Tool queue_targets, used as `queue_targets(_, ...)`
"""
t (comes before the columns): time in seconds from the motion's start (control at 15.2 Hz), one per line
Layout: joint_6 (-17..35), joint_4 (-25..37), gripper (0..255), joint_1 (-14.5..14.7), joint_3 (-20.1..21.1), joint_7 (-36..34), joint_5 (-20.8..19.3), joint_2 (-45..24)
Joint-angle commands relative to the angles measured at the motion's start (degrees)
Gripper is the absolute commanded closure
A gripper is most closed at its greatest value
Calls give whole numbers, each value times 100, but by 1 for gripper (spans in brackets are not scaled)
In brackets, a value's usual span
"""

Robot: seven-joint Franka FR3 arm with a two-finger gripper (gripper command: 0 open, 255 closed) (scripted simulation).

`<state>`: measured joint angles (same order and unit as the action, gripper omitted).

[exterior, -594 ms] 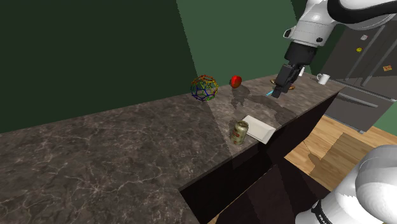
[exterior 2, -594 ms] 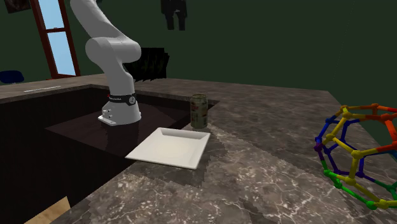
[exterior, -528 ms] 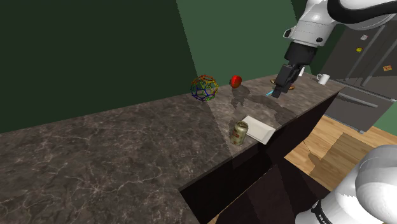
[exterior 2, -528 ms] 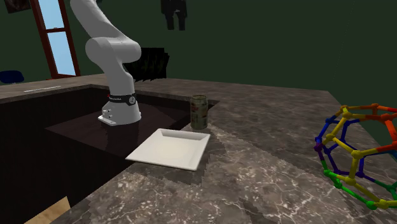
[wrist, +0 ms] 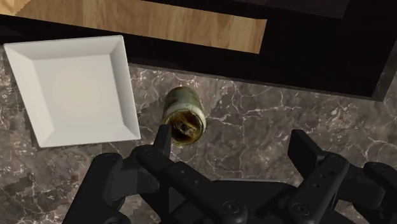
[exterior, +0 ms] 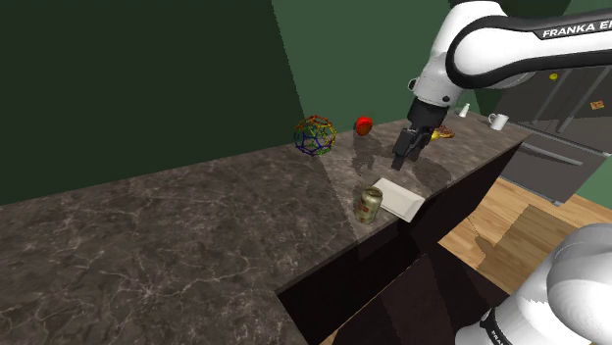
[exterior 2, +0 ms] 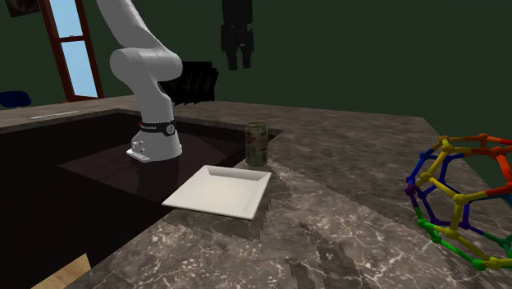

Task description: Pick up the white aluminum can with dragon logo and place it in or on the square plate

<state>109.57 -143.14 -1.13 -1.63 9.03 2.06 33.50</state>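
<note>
The jaws are spread wide and clasp nothing; they hang in the air above the dark marbled stone desk [exterior: 177, 235]. In the wrist view the two black fingers [wrist: 160, 141] stand well apart. The pale tan cylindrical can with dark markings [wrist: 184, 117] stands upright just past the tip of one finger, not between the two. The can [exterior: 369, 204] sits near the desk's front edge, just beside the white square plate [exterior: 400, 197], with a narrow strip of stone between them. In the second exterior view the can [exterior 2: 257, 144] stands just behind the plate's [exterior 2: 220, 190] far corner. Farther back on the desk are a many-coloured wireframe ball [exterior: 315, 136] and a small red round thing [exterior: 364, 124].
</note>
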Motion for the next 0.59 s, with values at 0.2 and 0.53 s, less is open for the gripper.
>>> queue_targets(0.2, 1041, -190, 0, -76, 2, -58, -99, -843)
queue_targets(0.53, 2016, -148, 0, -157, -18, -136, -215, -1867)
